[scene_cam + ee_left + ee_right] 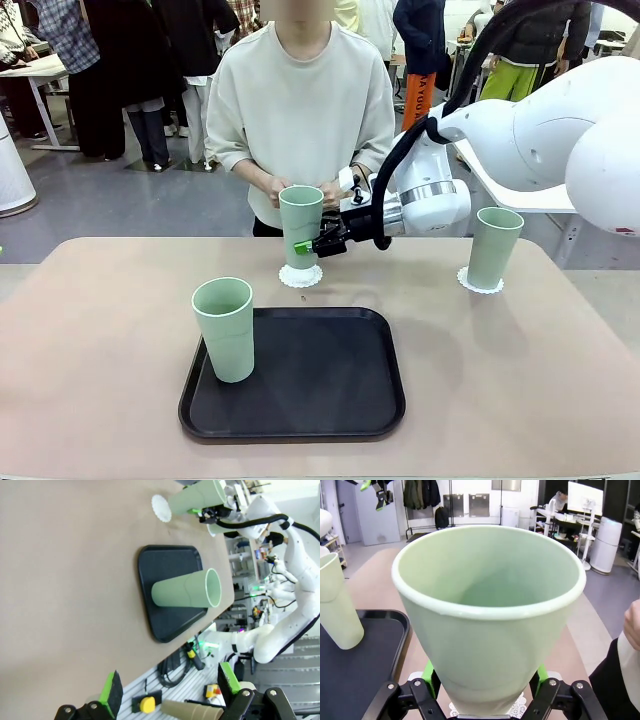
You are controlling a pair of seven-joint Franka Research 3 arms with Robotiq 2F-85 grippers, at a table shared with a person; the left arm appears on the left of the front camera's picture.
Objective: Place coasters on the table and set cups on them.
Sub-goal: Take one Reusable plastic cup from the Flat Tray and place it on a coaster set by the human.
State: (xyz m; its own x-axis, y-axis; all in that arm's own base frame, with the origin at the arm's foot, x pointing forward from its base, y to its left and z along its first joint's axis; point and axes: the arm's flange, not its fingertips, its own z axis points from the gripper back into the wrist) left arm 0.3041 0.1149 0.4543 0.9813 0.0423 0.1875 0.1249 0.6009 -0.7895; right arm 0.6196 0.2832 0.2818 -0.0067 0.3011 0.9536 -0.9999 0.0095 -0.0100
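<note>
Mint-green cup [301, 215] sits clamped between the right jaws, over a coaster [300, 281]; left jaws (empty) gape apart.

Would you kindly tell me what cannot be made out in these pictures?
- Whether the held cup sits on its coaster or just above: right wrist view, the cup's own body covers the contact.
- The far finger of the right hand: front view, behind that cup.
- Anything under the tray cup: front view, its base covers it.
</note>
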